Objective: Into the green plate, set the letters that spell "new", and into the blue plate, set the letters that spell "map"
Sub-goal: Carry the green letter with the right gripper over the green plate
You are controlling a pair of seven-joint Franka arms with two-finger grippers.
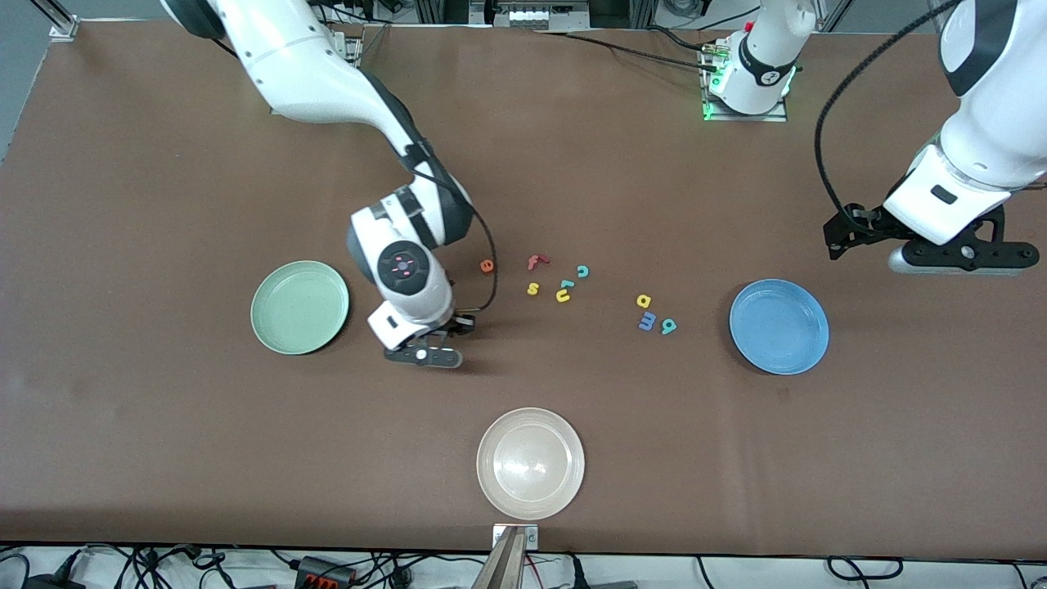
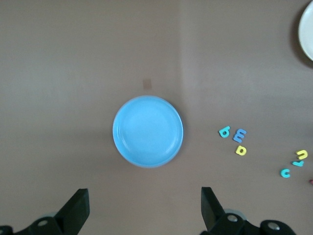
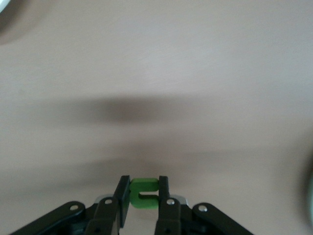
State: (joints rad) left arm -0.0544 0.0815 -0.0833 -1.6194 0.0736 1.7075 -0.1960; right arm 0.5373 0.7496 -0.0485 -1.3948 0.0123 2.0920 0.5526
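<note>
My right gripper (image 1: 425,357) (image 3: 145,195) is shut on the green "n" (image 3: 145,192), over bare table beside the green plate (image 1: 260,315). The orange "e" (image 1: 487,265) lies on the table close by that arm's wrist. The yellow "a" (image 1: 644,301), blue-purple "m" (image 1: 647,321) and teal "p" (image 1: 669,326) lie together near the blue plate (image 1: 779,325) (image 2: 147,131), which holds nothing. My left gripper (image 1: 965,258) (image 2: 145,210) hangs open over the table at the left arm's end, beside the blue plate.
A red "f" (image 1: 536,261), teal "c" (image 1: 582,271), yellow "s" (image 1: 533,288), yellow "u" (image 1: 563,296) and one more teal letter (image 1: 567,284) lie mid-table. A cream-white plate (image 1: 530,463) sits nearest the front camera. A black cable loops off the right wrist.
</note>
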